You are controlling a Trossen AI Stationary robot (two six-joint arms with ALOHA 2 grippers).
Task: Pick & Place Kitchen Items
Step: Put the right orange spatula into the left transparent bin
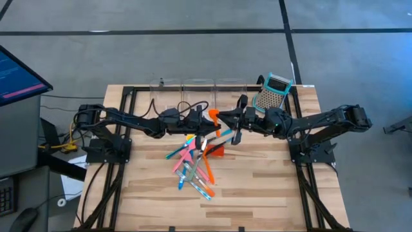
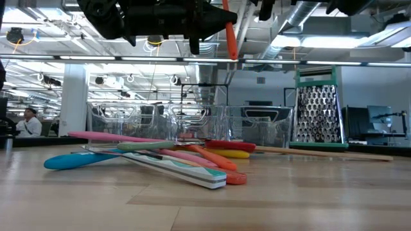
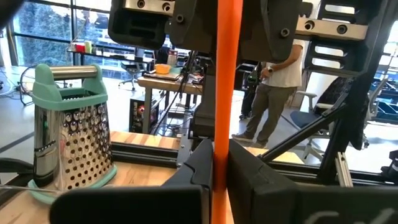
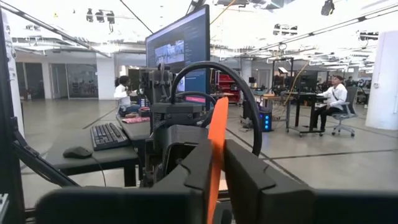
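Over the table's middle, the left gripper (image 3: 214, 177) is clamped on a slim orange plastic spatula (image 1: 213, 116). The right gripper (image 4: 216, 177) pinches the same spatula from the opposite side, above the heap of coloured plastic utensils (image 1: 193, 164).

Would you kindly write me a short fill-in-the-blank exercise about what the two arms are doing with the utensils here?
1. The left pincer is shut on an ____ spatula.
2. That spatula is held ____ the table, not resting on it.
3. The box grater stands nearer the ____ arm.
4. The remaining utensils lie in a ____ on the table.

Missing words: orange; above; right; pile
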